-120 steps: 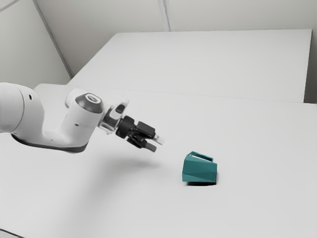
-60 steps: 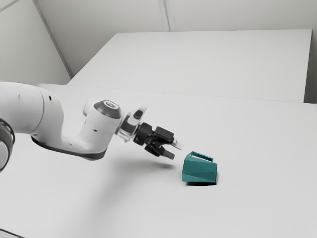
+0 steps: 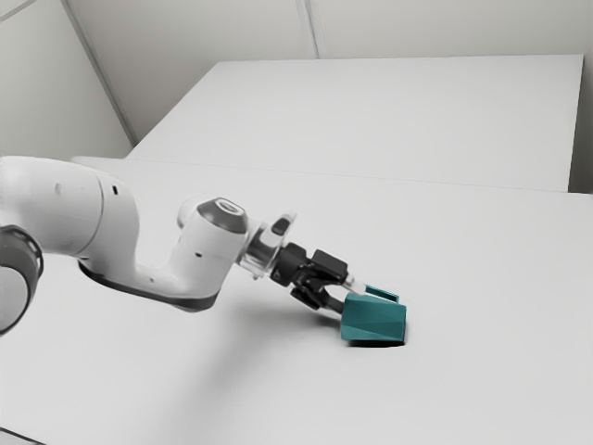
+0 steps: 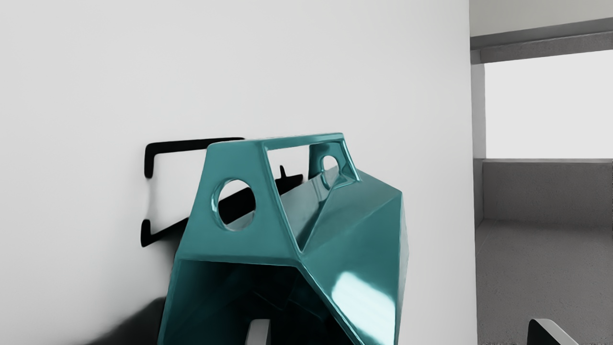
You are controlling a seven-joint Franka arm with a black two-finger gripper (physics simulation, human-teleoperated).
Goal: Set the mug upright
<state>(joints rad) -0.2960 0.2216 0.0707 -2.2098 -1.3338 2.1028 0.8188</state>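
Exterior view: black two-finger pincer (image 3: pixel 347 296), spread, newly advanced to toppled, faceted teal mug (image 3: pixel 373 320); righting grip apparently next.

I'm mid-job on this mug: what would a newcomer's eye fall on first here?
First, the teal mug, lying on its side on the pale table, its mouth facing the gripper. Next, its angular handle, pierced by round holes and jutting from the mug's side. Then the spread fingers: in the wrist view, one fingertip shows against the dark mouth, the other off beyond the mug's outer wall.
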